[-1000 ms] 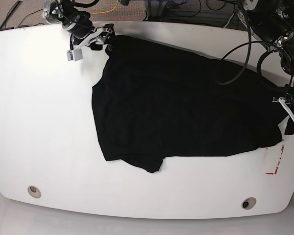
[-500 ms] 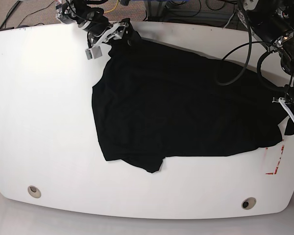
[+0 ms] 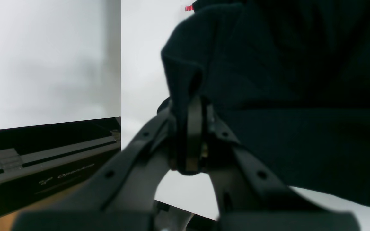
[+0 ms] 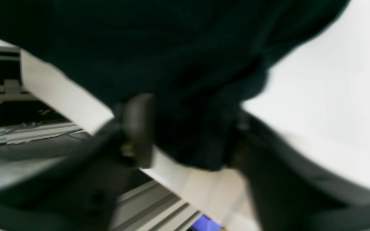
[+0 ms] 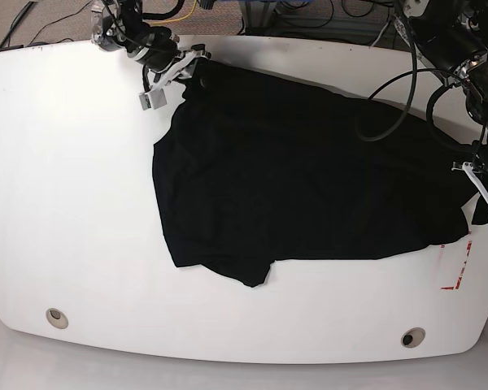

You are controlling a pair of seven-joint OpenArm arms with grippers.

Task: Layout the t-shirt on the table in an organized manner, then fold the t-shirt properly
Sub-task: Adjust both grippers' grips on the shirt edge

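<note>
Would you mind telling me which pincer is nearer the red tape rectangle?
The left. The left pincer grips the t-shirt just above the red tape rectangle; the right pincer is across the table, at the shirt's far corner.

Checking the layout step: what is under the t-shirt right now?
Under the t-shirt is the white table. Red tape shows beside its edge near the left gripper, which pinches the cloth. Anything else beneath is covered. The right gripper is at a far corner.
</note>
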